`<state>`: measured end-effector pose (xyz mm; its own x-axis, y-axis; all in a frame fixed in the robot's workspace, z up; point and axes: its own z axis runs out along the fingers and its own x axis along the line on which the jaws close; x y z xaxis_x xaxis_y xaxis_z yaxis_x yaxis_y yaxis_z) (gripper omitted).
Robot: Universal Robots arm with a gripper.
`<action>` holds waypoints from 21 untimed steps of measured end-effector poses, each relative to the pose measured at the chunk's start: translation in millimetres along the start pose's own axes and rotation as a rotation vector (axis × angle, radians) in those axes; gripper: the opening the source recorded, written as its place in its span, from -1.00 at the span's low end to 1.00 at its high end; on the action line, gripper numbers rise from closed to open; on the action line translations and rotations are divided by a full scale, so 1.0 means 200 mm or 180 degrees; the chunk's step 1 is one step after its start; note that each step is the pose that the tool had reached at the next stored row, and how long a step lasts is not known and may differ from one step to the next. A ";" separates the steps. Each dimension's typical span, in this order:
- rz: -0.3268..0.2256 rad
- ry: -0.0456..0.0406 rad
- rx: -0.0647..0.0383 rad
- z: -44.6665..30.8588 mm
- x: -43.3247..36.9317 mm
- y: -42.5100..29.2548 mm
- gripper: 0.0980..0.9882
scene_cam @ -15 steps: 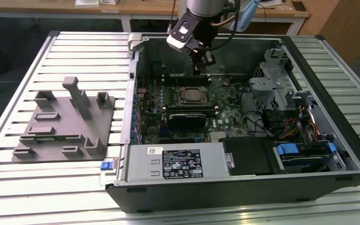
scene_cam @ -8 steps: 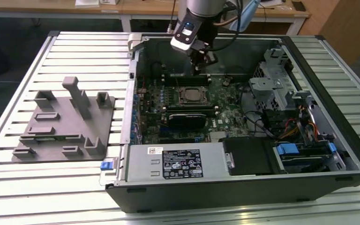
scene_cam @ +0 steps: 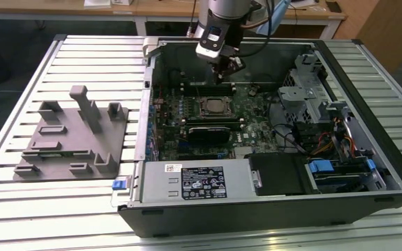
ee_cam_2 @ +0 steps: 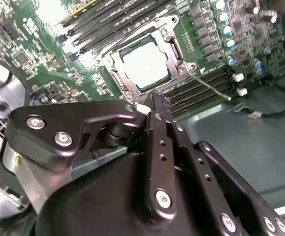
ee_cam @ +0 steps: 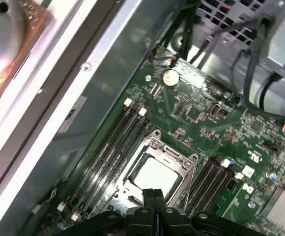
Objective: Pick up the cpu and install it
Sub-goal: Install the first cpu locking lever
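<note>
Now I am hovering my tool [scene_cam: 222, 77] over the open computer case [scene_cam: 271, 217], which is lying on its side on the slatted table [scene_cam: 89, 52] so that the green board [scene_cam: 257, 130] is facing up at me. The tool's two fingers are pressed flat together and are gripping nothing. The cpu [ee_cam_2: 147, 63] is sitting square in the socket frame [ee_cam_2: 179, 55] on the board, silvery top showing, so by my judgement it is already seated. The thin wire lever [ee_cam_2: 209, 86] beside the socket is sticking out free, probably because the frame is not yet latched. The grey fixture [scene_cam: 75, 136] is resting well apart on the table, at the exterior view's left. My arm is reaching down from above the case's far wall, wrist pointing nearly straight down, with the fingertips just off the socket's edge.
</note>
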<state>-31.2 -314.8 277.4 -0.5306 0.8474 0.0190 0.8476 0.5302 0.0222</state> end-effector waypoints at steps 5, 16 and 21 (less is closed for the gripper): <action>-0.0258 0.0006 0.0005 0.001 0.000 0.000 -0.98; -0.0892 0.0020 0.0017 0.007 0.000 0.000 -0.98; -0.1184 0.0026 0.0023 0.010 0.000 0.000 -0.98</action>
<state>-31.2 -314.8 275.5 -0.8023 0.5966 0.0190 0.5969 0.8020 0.0222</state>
